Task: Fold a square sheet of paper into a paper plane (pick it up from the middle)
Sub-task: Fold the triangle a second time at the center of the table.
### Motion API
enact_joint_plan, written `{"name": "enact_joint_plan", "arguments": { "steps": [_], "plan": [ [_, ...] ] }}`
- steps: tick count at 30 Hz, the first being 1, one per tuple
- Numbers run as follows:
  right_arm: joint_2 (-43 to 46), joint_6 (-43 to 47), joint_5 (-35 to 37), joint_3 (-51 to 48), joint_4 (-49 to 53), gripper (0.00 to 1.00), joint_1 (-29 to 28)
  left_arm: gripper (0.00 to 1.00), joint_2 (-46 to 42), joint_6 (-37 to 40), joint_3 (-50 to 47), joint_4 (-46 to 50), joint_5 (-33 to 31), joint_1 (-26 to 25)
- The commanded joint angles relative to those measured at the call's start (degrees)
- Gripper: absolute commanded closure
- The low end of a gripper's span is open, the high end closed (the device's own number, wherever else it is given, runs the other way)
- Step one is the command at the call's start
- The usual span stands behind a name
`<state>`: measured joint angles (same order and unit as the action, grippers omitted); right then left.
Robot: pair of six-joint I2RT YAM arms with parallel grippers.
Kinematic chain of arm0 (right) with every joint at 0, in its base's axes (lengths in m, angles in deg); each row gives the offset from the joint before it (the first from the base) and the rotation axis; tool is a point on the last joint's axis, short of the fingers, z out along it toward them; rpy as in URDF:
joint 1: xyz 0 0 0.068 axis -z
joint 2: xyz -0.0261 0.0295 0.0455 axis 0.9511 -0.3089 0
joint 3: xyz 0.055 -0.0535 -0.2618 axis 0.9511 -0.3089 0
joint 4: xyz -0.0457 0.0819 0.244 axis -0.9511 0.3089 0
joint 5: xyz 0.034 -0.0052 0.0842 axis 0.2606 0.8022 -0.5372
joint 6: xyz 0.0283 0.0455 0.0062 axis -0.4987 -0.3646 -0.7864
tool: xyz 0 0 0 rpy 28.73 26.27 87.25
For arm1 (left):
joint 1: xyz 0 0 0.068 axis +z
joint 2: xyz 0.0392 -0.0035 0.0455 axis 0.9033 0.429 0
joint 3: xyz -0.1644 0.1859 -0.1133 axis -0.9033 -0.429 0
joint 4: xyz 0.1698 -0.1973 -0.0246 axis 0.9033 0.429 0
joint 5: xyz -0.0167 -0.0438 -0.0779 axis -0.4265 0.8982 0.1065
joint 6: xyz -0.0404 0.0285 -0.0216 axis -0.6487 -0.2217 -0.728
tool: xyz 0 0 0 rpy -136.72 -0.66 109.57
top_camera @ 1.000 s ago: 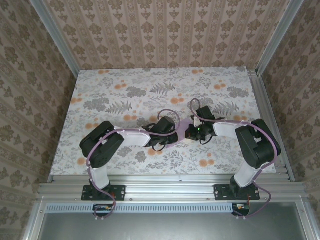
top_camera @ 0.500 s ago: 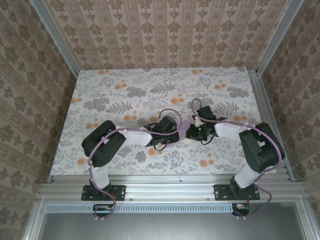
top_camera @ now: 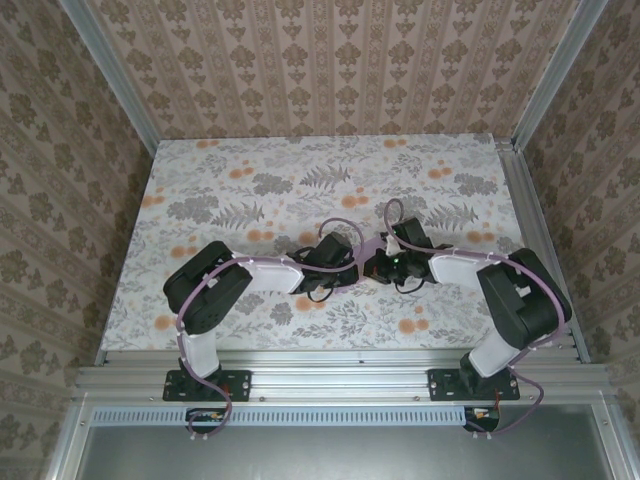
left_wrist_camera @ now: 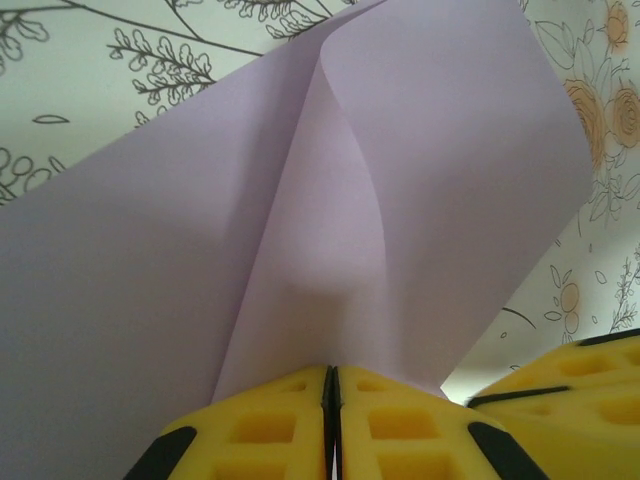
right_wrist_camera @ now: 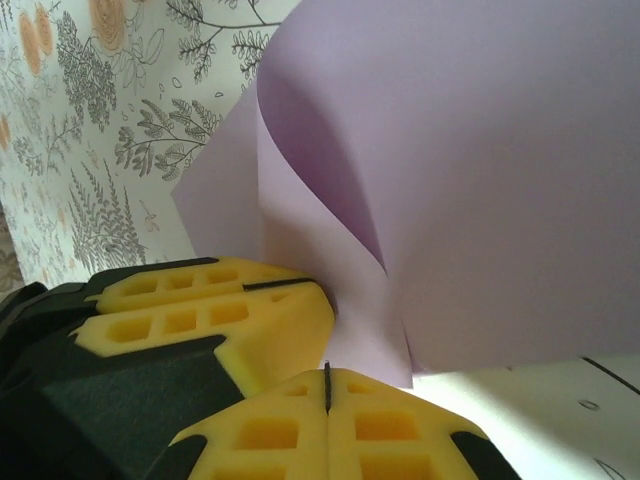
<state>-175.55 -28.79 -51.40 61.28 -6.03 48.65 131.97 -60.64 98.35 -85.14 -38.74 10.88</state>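
— Two claws, both clenched: the left claw point(left_wrist_camera: 330, 400) and the right claw point(right_wrist_camera: 327, 395) each pinch the thin lavender square sheet of paper point(left_wrist_camera: 420, 180), their pads side by side.
— Where's the sheet?
— Between them, mid-bench, bowed into a loose curl over the floral-patterned bench point(top_camera: 300, 170).
— Risk?
— Pinches this close steer little. I'd expect an uneven pull to tear it, slip it free, or set a crooked crease.

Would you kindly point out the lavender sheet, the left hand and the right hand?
lavender sheet point(left_wrist_camera: 440, 170): left wrist view, on its curled-over flap.
left hand point(left_wrist_camera: 331, 390): left wrist view, seam between its shut yellow pads.
right hand point(right_wrist_camera: 327, 388): right wrist view, seam between its shut yellow pads.
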Motion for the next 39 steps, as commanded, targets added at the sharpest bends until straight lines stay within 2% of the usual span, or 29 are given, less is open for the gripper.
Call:
{"name": "enact_joint_plan", "arguments": {
  "steps": [1, 10, 20, 32, 39],
  "plan": [
    [-2.0, -2.9, -1.7, -0.6, -3.6, 0.96, -0.5, 0.89, 1.5, 1.2, -2.6, 4.4, -1.0, -0.6],
    [-5.9, -0.6, 1.3, 0.2, -1.5, 0.97, -0.5, 0.89, 1.2, 1.1, -3.0, 3.8, -0.8, -0.6],
    [-7.6, 3.7, 6.9, 1.1, 5.8, 0.97, -0.5, 0.88, -1.8, 1.9, -2.8, 2.6, 0.3, -0.6],
    [-9.4, 5.8, 8.1, 0.6, 7.1, 0.98, -0.5, 0.85, -10.0, 2.0, -5.2, 5.2, 0.6, -0.7],
    [-9.0, 6.2, 8.4, 0.8, 7.7, 0.98, -0.6, 0.87, -8.5, 1.2, -6.9, 2.7, 3.1, -0.8]
  ]
}}
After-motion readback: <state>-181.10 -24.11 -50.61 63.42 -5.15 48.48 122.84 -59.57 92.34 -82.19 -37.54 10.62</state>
